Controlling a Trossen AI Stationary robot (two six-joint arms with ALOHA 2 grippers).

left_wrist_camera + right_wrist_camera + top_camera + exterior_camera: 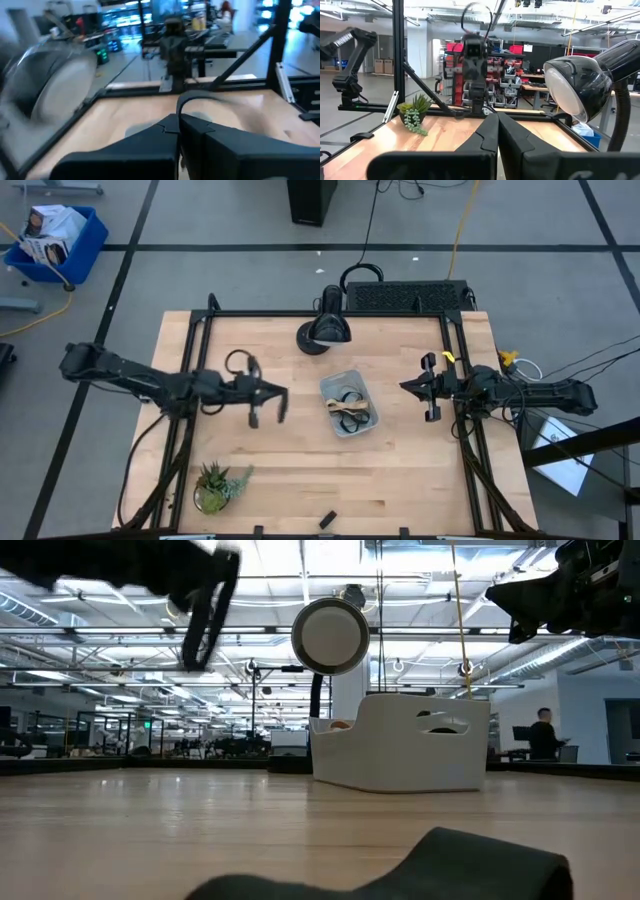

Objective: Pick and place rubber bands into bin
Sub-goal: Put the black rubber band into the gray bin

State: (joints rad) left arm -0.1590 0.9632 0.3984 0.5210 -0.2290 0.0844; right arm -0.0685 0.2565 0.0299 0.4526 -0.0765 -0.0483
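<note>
The clear bin (349, 402) stands mid-table with black and tan rubber bands (350, 412) lying in it; it also shows in the low view (400, 755). My left gripper (268, 404) is above the table just left of the bin, shut on a black rubber band (196, 97). My right gripper (418, 388) hovers right of the bin, shut and empty; its closed fingers show in the right wrist view (497, 125). My left gripper pinches the black rubber band between its two shut fingers, where the band comes out at the tips (181, 111). From there the band curves out in a thin arc. In the low view a dark loop (205, 620) hangs under the gripper, clear of the table.
A black desk lamp (325, 330) stands at the far middle, just behind the bin. A small potted plant (215, 485) sits near the front left. A small dark object (327, 520) lies at the front edge. A black frame (200, 360) borders the table.
</note>
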